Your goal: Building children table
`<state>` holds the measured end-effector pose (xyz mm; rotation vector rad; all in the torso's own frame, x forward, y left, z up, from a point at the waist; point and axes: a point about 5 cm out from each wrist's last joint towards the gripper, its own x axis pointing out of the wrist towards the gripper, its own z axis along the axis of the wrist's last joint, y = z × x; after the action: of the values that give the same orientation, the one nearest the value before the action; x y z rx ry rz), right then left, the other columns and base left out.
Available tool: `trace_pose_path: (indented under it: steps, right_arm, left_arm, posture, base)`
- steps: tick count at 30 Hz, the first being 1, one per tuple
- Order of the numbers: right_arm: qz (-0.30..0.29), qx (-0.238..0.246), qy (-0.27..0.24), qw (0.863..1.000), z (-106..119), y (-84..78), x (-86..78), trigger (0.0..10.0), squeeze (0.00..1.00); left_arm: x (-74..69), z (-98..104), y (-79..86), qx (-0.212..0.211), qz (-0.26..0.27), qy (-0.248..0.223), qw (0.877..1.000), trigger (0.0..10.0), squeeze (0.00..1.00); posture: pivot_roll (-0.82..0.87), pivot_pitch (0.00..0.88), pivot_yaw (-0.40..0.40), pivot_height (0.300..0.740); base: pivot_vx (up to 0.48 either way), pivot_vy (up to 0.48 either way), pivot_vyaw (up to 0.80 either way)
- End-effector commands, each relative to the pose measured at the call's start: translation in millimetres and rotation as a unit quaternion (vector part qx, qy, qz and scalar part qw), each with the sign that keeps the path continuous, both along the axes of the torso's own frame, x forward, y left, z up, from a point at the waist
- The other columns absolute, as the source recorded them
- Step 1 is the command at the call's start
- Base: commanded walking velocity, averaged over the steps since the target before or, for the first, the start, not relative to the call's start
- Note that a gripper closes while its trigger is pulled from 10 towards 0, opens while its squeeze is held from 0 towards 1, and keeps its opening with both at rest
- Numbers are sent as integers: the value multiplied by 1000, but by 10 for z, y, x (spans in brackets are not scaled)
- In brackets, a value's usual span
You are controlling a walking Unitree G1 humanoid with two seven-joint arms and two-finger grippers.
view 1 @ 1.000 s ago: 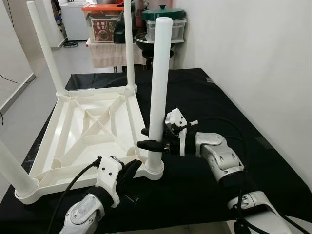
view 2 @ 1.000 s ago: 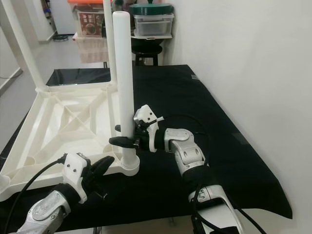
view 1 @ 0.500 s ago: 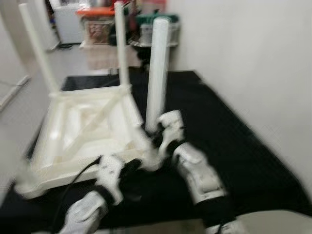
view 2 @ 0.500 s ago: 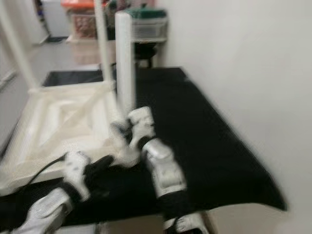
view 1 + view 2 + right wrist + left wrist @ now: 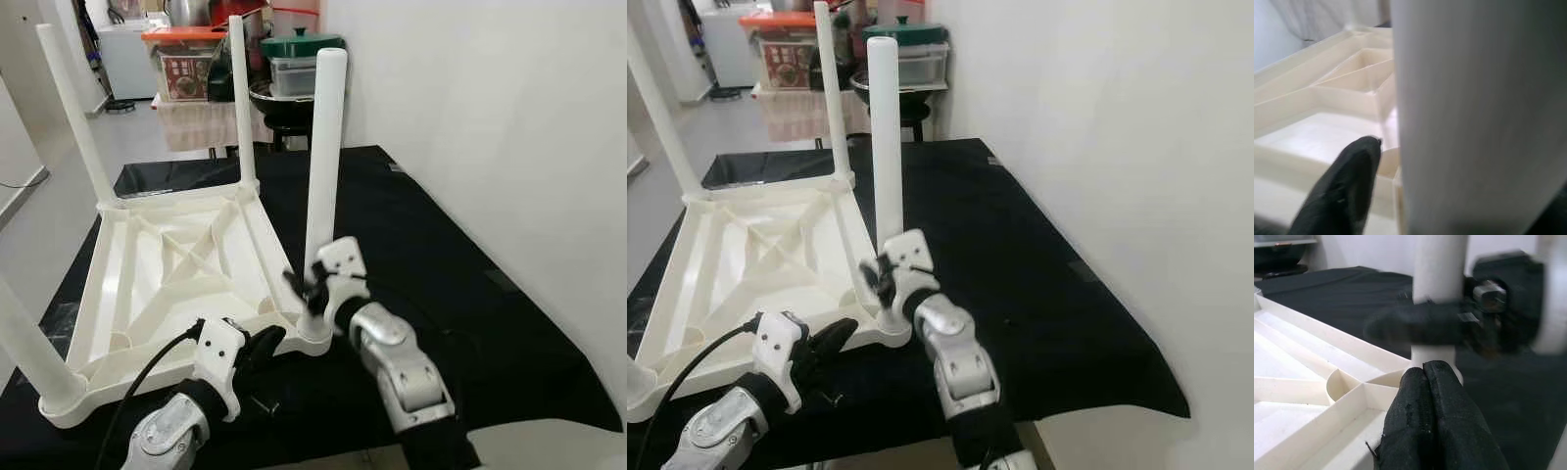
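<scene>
A white children's table (image 5: 257, 227) lies upside down on a black cloth, with its legs pointing up. My right gripper (image 5: 306, 291) is at the foot of the near right leg (image 5: 323, 147), open beside it just above the socket. In the right wrist view the leg (image 5: 1479, 112) stands close beside one black finger (image 5: 1347, 191); the other finger is hidden. My left gripper (image 5: 266, 340) is shut, its tips (image 5: 1423, 377) held above the table's near corner rim beside that socket.
The black cloth (image 5: 441, 255) covers a work table up to a white wall (image 5: 490, 98) on the right. Storage boxes and a green-lidded pot (image 5: 299, 44) stand behind the table. Bare floor (image 5: 39, 206) lies to the left.
The camera has shifted. My right arm has swung from the leg's right side round to its front, and the wrist has turned. The left gripper stays at the corner.
</scene>
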<state>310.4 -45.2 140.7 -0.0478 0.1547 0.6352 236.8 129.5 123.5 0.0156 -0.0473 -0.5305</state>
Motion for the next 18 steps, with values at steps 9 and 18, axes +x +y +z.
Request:
trace_pose_path:
  steps: [9,18]
  right_arm:
    - [331,10,-39,943,210,157,-134,10000,0]
    - [392,-8,-28,920,350,-116,128,10000,0]
  left_arm:
    - [10,-13,9,0,1,4,1000,10000,0]
    - [5,-11,1,0,3,3,1000,10000,0]
  posture:
    - [40,0,-53,740]
    - [45,0,-57,740]
  base:
    - [0,0,0]
    - [0,0,0]
